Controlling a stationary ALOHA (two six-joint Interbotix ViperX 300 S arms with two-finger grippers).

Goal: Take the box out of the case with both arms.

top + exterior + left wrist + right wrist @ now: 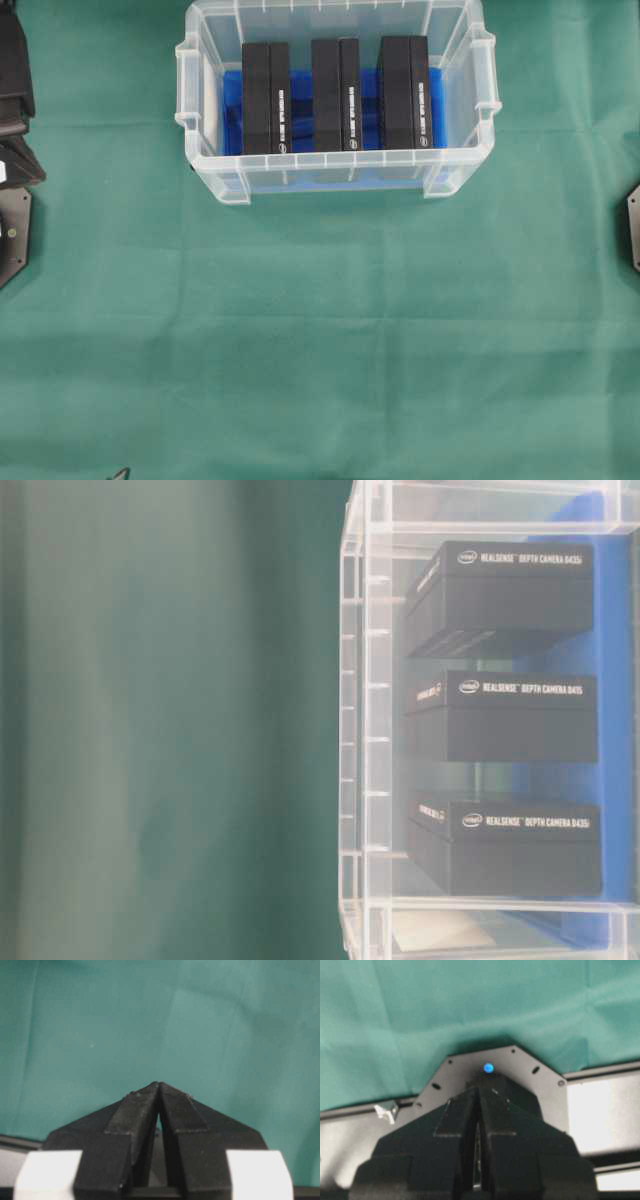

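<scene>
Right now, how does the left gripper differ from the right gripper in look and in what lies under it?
The left gripper carries white parts at its base; the right gripper shows none and looks all black. Under the left gripper lie green cloth and the table's metal edge; under the right gripper lies a black angular plate with a blue light, beside the cloth. Both are shut, tips together, holding nothing.

Clear glossy plastic case [335, 165]; matt, seemingly card boxes [266, 95]; creased green cloth [320, 330].
</scene>
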